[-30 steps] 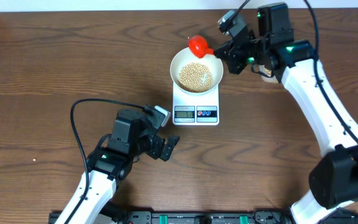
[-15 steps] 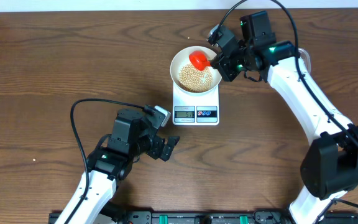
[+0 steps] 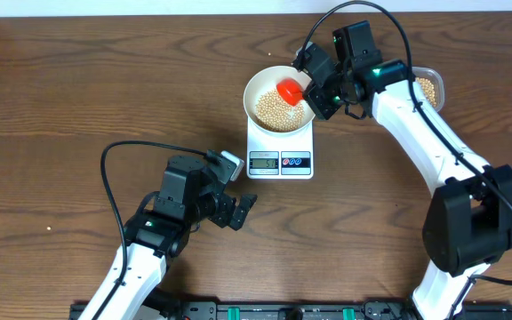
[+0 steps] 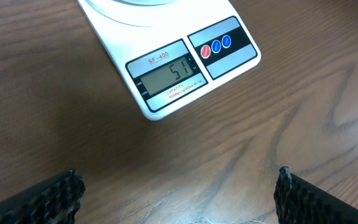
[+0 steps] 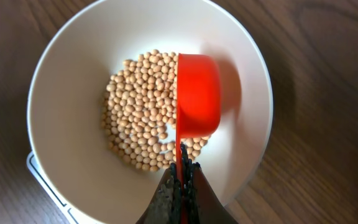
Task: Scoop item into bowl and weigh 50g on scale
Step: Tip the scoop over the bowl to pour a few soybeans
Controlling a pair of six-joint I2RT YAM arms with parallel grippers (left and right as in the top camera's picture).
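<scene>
- Soybeans (image 5: 135,118) are piled in the white bowl (image 5: 61,74) on the scale (image 4: 166,76); 51 is shown.
- Red scoop (image 5: 197,93), pinched in the right gripper (image 5: 182,180), has been brought inside the rim, likely for trimming.
- Left gripper (image 3: 243,212) is held wide, empty.

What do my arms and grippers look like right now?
The left arm and right arm have white shells with black joints, and a black cable loops off each. The left gripper has black ribbed fingers; the right gripper is black too.
</scene>
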